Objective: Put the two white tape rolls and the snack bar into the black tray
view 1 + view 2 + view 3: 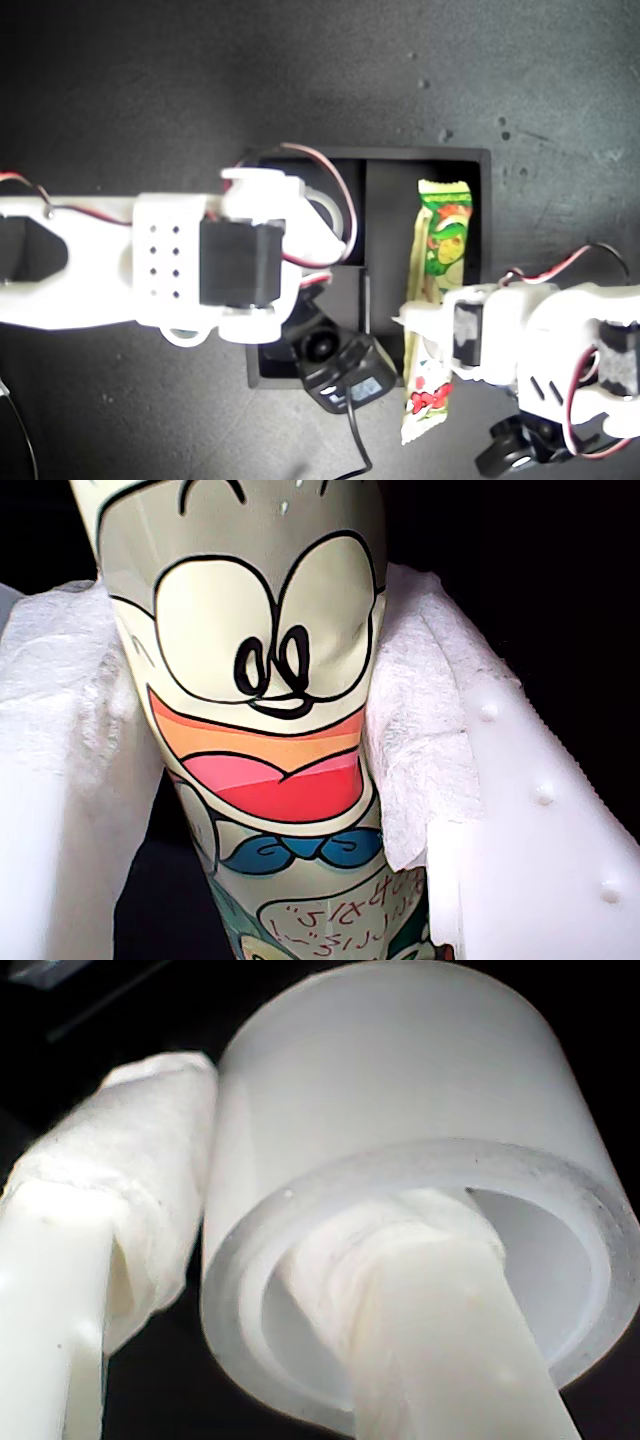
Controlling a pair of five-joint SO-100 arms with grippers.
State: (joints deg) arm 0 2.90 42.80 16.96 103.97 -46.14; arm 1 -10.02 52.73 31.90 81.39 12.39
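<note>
The snack bar (443, 235), green, white and red with cartoon pictures, lies lengthwise over the long compartment of the black tray (392, 200), its lower end past the tray's near wall. My first gripper (425, 335) comes in from the exterior view's right and is shut on it; padded fingers (425, 695) press both sides of the snack bar (265, 680). My second gripper (322, 215) reaches from the exterior view's left over the tray's far small compartment. It is shut on a white tape roll (400, 1070), one finger (440, 1330) inside the hole and one outside. The other tape roll peeks out from under my second arm, left of the tray.
The second arm's black wrist camera (330, 350) and its cable hang over the tray's near small compartment. The first arm's body (570, 350) fills the exterior view's lower right. The dark tabletop (150, 90) surrounds the tray.
</note>
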